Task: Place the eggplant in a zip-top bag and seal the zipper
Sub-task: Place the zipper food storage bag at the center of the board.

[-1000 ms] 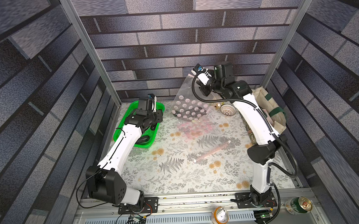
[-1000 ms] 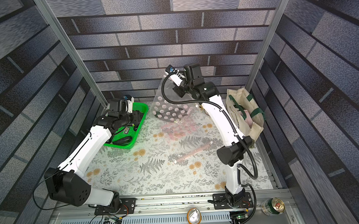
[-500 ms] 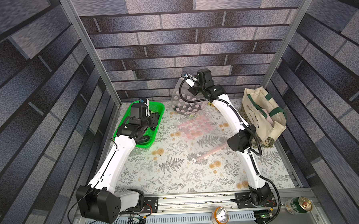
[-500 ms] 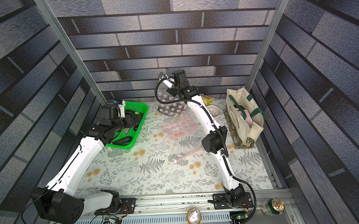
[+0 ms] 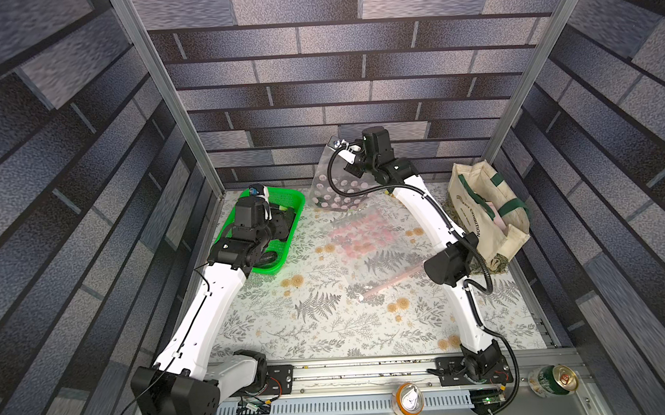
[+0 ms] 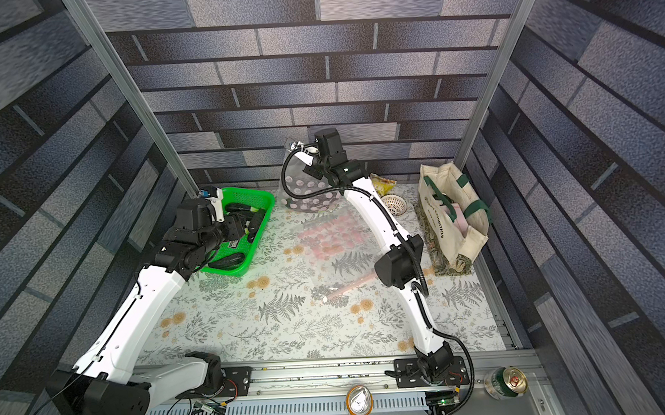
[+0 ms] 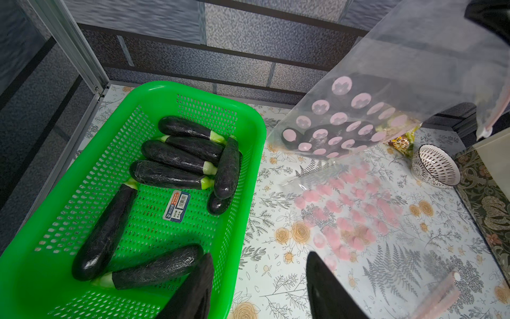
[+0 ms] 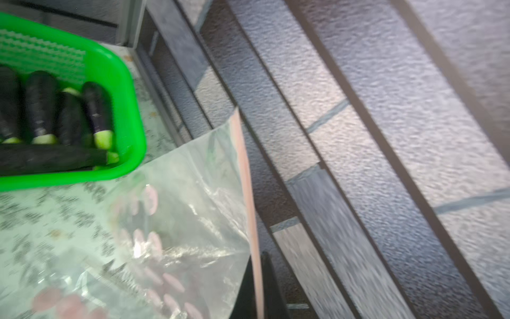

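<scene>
right gripper (image 8: 257, 287): pinching pink zipper strip (image 8: 249, 193) of clear pink-dotted zip-top bag (image 5: 336, 193), hung upper centre in both top views, so the dark long eggplant (image 7: 314, 135) settles at its bottom | left gripper (image 7: 259, 290): spread, empty, beside green perforated plastic basket (image 7: 248, 129) of spare eggplants (image 7: 176, 157) | seal: cannot tell

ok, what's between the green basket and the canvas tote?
A flat pink-dotted zip-top bag on the table, plus the eggplant-filled bag hanging from the right gripper farther back. Both top views show it.

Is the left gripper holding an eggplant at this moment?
No: the left gripper is open and empty beside the green basket, where the eggplants lie loose.
</scene>
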